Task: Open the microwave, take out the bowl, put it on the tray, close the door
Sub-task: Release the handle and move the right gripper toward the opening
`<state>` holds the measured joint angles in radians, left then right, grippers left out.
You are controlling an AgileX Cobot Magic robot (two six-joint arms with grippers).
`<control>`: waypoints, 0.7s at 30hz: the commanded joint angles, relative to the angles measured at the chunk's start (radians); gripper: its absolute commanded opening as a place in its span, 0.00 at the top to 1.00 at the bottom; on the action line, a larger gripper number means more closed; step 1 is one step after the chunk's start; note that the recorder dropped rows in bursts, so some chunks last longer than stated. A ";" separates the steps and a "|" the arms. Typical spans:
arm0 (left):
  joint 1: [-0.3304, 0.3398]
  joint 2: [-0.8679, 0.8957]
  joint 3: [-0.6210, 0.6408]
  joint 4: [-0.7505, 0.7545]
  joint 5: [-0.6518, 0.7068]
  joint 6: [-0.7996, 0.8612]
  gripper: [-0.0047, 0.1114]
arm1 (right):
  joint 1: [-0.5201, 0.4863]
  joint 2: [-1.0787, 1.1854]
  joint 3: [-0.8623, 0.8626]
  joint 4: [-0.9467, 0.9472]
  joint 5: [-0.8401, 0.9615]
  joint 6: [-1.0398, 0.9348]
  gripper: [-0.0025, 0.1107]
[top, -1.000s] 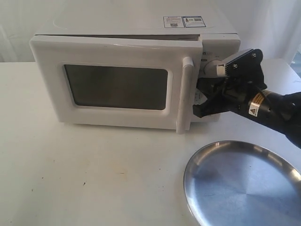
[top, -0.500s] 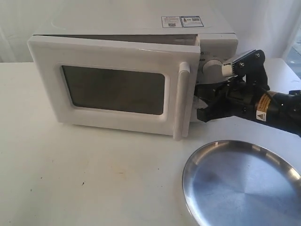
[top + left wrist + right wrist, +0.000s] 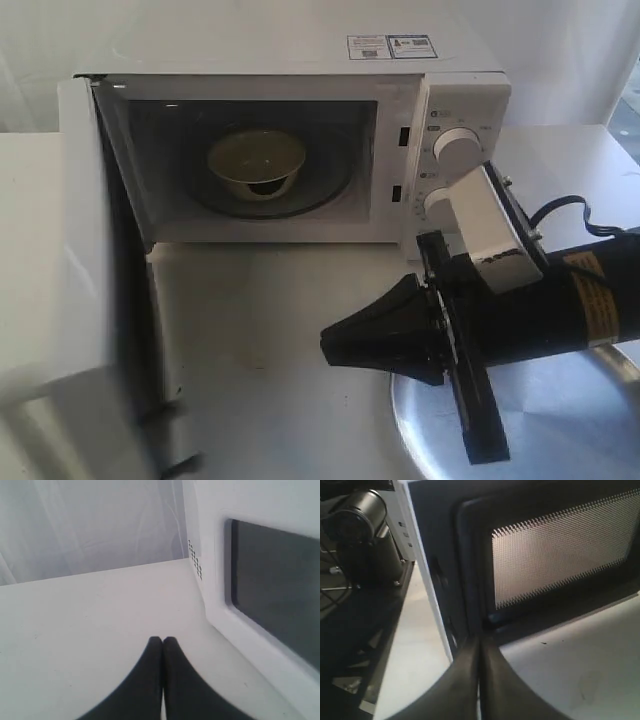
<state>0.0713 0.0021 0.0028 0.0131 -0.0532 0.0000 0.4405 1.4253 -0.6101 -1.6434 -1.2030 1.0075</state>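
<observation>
Over on the far left, the left gripper [image 3: 162, 642] only shows up in its own wrist view. Its black fingers [image 3: 147, 675] are pressed together, tips touching, high over the white table [image 3: 75, 615]. It's near the outer face of the microwave's white door [image 3: 212, 580], the side with the dark rectangular window.

From the exterior view that door stands wide open, nearly edge-on to the camera, hinged on the left side of the white boxy countertop microwave [image 3: 300, 60]. So the cavity is fully on show. The small round cream ceramic bowl [image 3: 257, 158] sits upright inside, on the round glass turntable [image 3: 325, 192], well apart from the tray.

Right of the cavity are the 2 round white knobs [image 3: 459, 145], 1 above the other, and a couple of stickers [image 3: 390, 46] sit on top of the box.

Further right and nearer the camera, the right gripper [image 3: 328, 348] hangs over the table in front of the microwave. Its black fingers are shut against each other and point left toward the open door. Its wrist view shows the door's inner side with the mesh window close ahead of the tips.

The arm's black body covers a good part of the large round shiny silver metal tray [image 3: 570, 435] in the lower right corner. It's not actually touching it.
</observation>
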 commanded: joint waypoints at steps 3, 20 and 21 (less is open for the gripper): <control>-0.002 -0.002 -0.003 -0.006 0.001 0.000 0.96 | 0.018 -0.001 0.061 0.009 -0.018 0.037 0.98; -0.002 -0.002 -0.003 -0.006 0.001 0.000 0.96 | 0.051 0.164 0.081 0.341 0.088 -0.091 0.98; -0.002 -0.002 -0.003 -0.006 0.001 0.000 0.96 | 0.064 0.182 0.069 0.343 0.093 -0.091 0.98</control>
<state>0.0714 0.0021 0.0028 0.0169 -0.0532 0.0000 0.4741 1.5583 -0.5150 -1.3333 -1.1151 0.9402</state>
